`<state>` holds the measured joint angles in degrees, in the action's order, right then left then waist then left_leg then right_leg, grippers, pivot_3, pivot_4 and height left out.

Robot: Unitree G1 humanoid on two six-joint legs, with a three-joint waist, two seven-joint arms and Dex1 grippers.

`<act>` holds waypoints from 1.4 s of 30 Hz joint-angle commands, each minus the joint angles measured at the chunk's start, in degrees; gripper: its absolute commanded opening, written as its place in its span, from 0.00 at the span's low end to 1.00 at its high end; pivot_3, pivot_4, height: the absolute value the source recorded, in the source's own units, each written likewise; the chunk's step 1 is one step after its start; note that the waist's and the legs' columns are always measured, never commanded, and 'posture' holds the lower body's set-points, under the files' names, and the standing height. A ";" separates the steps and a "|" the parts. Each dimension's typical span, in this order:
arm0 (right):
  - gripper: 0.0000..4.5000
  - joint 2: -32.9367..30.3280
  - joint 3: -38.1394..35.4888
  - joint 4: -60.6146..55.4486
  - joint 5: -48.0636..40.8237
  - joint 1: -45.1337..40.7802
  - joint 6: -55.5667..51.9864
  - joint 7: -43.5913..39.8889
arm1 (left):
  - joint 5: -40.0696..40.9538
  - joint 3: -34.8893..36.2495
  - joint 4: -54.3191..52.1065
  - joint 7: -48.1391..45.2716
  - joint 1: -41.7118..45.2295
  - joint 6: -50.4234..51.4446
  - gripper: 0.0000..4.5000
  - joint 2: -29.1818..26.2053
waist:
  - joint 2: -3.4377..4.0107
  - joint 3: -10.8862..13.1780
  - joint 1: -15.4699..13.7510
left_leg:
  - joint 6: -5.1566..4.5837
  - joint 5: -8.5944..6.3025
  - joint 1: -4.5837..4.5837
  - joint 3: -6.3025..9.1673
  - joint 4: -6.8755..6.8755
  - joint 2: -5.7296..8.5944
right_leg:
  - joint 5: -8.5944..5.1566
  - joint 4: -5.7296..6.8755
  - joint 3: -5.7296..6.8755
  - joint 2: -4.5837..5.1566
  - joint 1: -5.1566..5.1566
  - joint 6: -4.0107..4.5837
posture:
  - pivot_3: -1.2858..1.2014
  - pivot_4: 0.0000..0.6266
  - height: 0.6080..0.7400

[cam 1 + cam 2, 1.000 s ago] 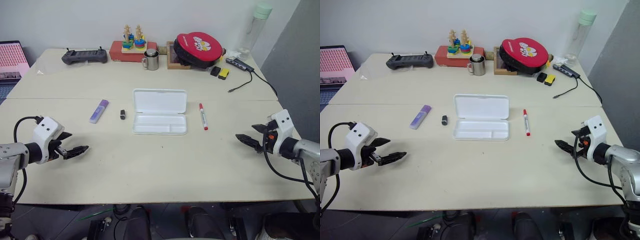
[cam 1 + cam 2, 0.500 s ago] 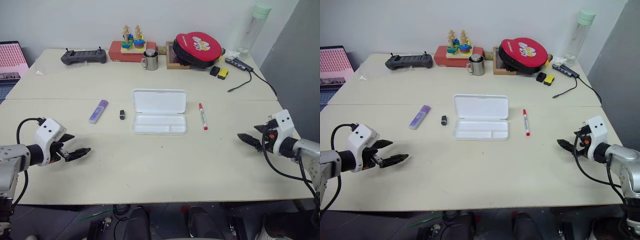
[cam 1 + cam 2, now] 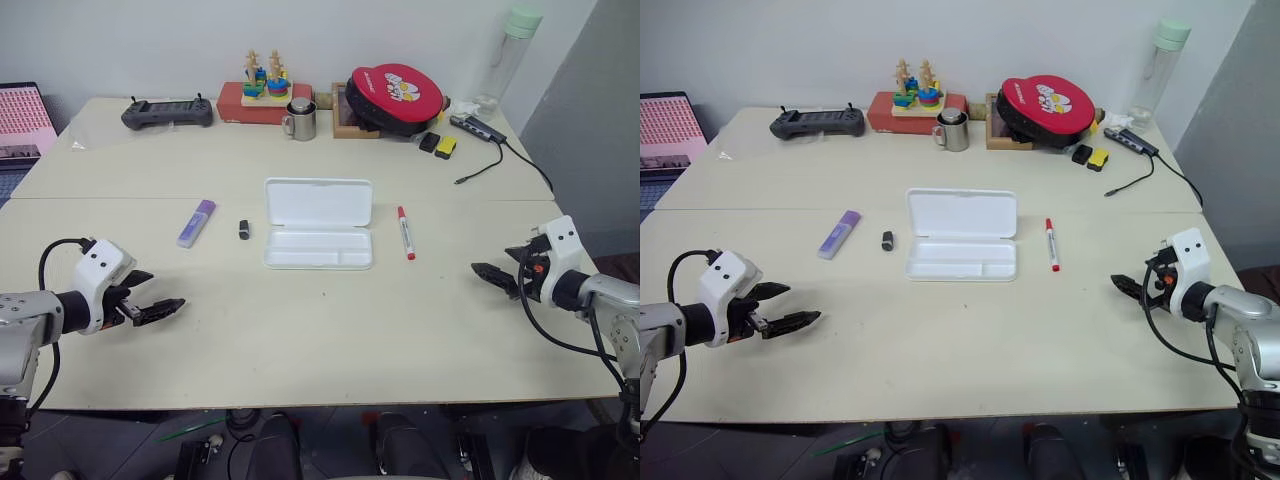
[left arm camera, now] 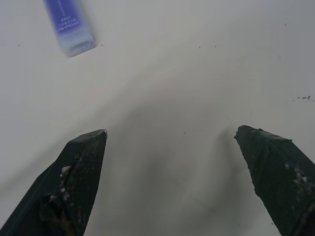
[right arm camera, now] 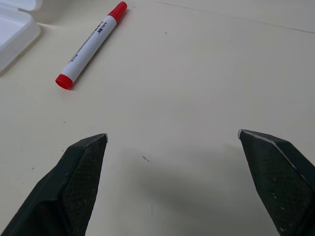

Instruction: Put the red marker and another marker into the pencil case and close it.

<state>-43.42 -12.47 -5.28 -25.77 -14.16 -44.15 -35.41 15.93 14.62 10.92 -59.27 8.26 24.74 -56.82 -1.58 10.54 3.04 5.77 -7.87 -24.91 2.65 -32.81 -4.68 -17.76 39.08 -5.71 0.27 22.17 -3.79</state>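
Note:
The pencil case (image 3: 318, 203) lies open in the middle of the table, lid flat behind its tray. Just to its right lies the red marker (image 3: 404, 232), also visible in the right wrist view (image 5: 91, 44) beside a corner of the pencil case (image 5: 15, 27). The chunky purple marker (image 3: 197, 222) lies to the left of the case, and its end appears in the left wrist view (image 4: 69, 24). My left gripper (image 3: 166, 290) hovers open near the front left edge, well short of the purple marker. My right gripper (image 3: 492, 264) hovers open at the right, apart from the red marker. Both are empty.
A small black block (image 3: 244, 229) lies between the purple marker and the case. Along the back stand a game controller (image 3: 168, 112), a wooden stacking toy (image 3: 265, 85), a metal mug (image 3: 300, 120), a red round pouch (image 3: 395, 98), a bottle (image 3: 510, 55) and a cabled hub (image 3: 480, 128).

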 commanded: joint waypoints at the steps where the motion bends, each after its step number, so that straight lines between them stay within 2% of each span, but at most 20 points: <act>1: 1.00 0.85 -1.92 -2.10 0.23 -0.91 -0.35 2.49 | 0.77 -0.25 -1.25 0.20 1.80 -0.53 1.00 0.96 | 0.00 0.00 0.00 | 0.00 0.00 0.00 0.00 0.00 0.01 | 0.01 0.00 0.00 0.00 0.00 -0.01 | 0.52 0.24 1.00; 4: 1.00 3.59 -1.71 -3.33 0.20 -2.88 -1.47 6.44 | 3.49 0.42 -4.69 -0.30 2.72 1.03 1.00 2.62 | 0.00 0.00 0.07 | 0.00 0.00 0.00 -0.01 -0.03 0.00 | 0.03 0.00 -0.02 0.00 -0.01 -0.05 | 0.52 0.24 1.00; 8: 1.00 12.26 -0.29 -5.32 0.98 -8.15 -1.46 15.21 | 10.57 -1.33 -14.15 1.96 7.69 6.36 1.00 10.13 | 0.00 0.00 0.09 | -0.01 0.01 -0.01 0.01 -0.09 0.01 | 0.07 0.10 -0.01 -0.01 -0.01 -0.11 | 0.52 0.24 1.00; 14: 1.00 21.98 4.96 -2.66 5.00 -12.79 -2.11 23.57 | 12.75 -7.86 -21.15 6.65 13.74 8.26 1.00 20.56 | -0.01 -0.02 -0.08 | -0.01 0.02 -0.01 0.07 -0.18 0.03 | 0.18 0.02 0.00 -0.04 -0.17 -0.10 | 0.52 0.24 1.00; 22: 1.00 29.84 10.99 5.35 11.51 -16.08 -0.60 29.08 | 10.80 -14.47 -18.65 9.55 20.07 4.90 1.00 29.53 | -0.01 -0.02 0.00 | -0.01 0.02 -0.04 0.11 -0.17 0.03 | 0.26 0.05 0.02 -0.06 -0.13 0.07 | 0.52 0.24 1.00; 29: 1.00 31.68 11.60 12.10 15.28 -18.33 1.08 31.32 | 10.67 -15.55 -17.14 10.58 22.63 3.68 1.00 33.21 | -0.01 -0.02 0.08 | -0.02 0.02 -0.02 0.11 -0.20 0.05 | 0.28 0.04 0.01 -0.06 -0.16 0.04 | 0.52 0.24 1.00; 36: 0.71 32.82 11.41 14.22 17.45 -19.14 3.19 32.23 | 9.89 -16.08 -15.74 11.42 23.48 2.09 1.00 34.63 | -0.01 -0.02 0.11 | -0.02 0.02 -0.02 0.13 -0.20 0.05 | 0.28 0.04 0.01 -0.06 -0.17 0.03 | 0.52 0.24 1.00; 42: 0.34 32.55 10.48 14.51 17.31 -19.55 3.68 31.79 | 8.09 -16.53 -13.52 12.18 24.66 -0.08 1.00 34.97 | -0.01 -0.02 0.01 | -0.02 0.02 -0.02 0.14 -0.20 0.06 | 0.29 0.04 0.02 -0.06 -0.17 0.02 | 0.52 0.24 1.00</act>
<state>-10.33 -0.43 9.41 -9.02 -32.78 -40.98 -3.82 25.05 -1.91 -2.40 -47.80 31.46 26.71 -22.22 -1.59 10.53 3.05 5.75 -7.85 -24.93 2.79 -33.00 -4.62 -17.47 39.11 -5.70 0.21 22.00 -3.77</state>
